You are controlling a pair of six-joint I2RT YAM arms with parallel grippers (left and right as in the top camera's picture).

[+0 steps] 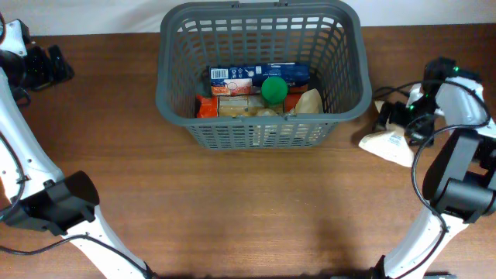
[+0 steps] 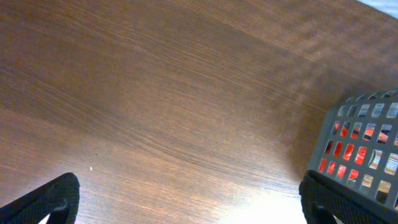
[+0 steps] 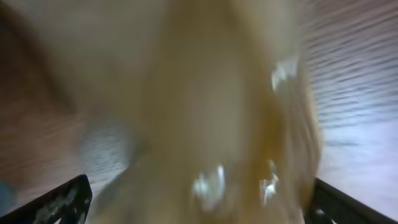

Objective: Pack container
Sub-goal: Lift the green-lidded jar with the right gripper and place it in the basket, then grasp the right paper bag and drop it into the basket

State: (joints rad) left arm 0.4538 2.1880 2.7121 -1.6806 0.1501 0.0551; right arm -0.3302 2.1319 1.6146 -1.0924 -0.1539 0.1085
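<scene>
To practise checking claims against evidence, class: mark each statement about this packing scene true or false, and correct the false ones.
1. A blue box lies inside the container. True.
2. The green round item sits on the table outside the container. False: it is inside, beside the blue box.
3. A pale bag lies on the table outside the container, by the right arm. True.
4. The left end effector is holding a food item. False: it is open, with only bare wood between its fingers.
5. The right wrist view is sharp. False: a blurred pale thing fills it, between the open right end effector fingers.
</scene>
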